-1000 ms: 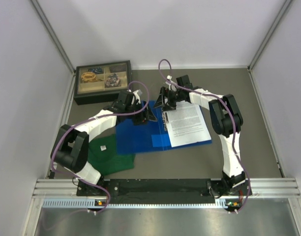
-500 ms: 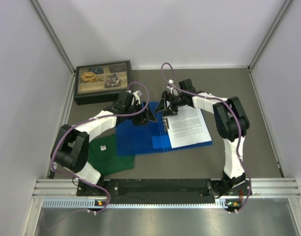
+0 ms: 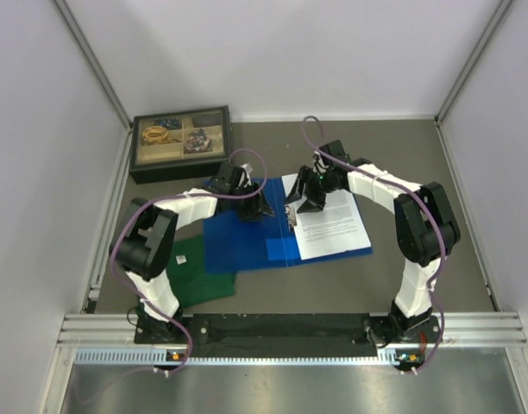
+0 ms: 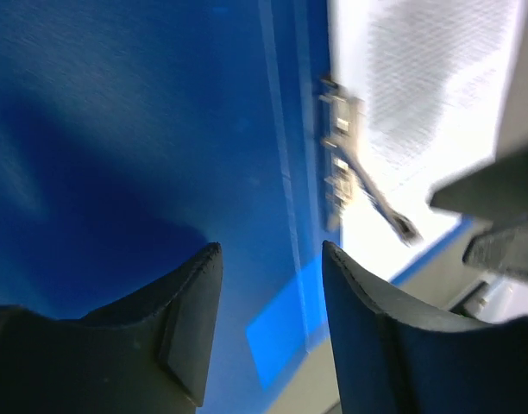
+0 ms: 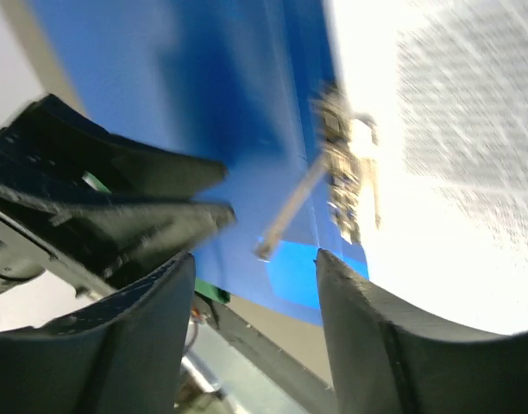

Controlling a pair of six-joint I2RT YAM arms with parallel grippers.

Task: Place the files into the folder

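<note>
**Pulled right gripper in over the ring clip**

Swung the right elbow out toward the counter's right edge and drew that gripper back from the far edge, down over the clip at the spine, likely to work its lever. Parked the left gripper low over the far part of the left cover, apparently to keep the folder spread flat mid-counter; could not tell contact. Held both grippers spread apart, clasping nothing. Left the files lying on the right cover beside the clip, one far corner askew.
</note>
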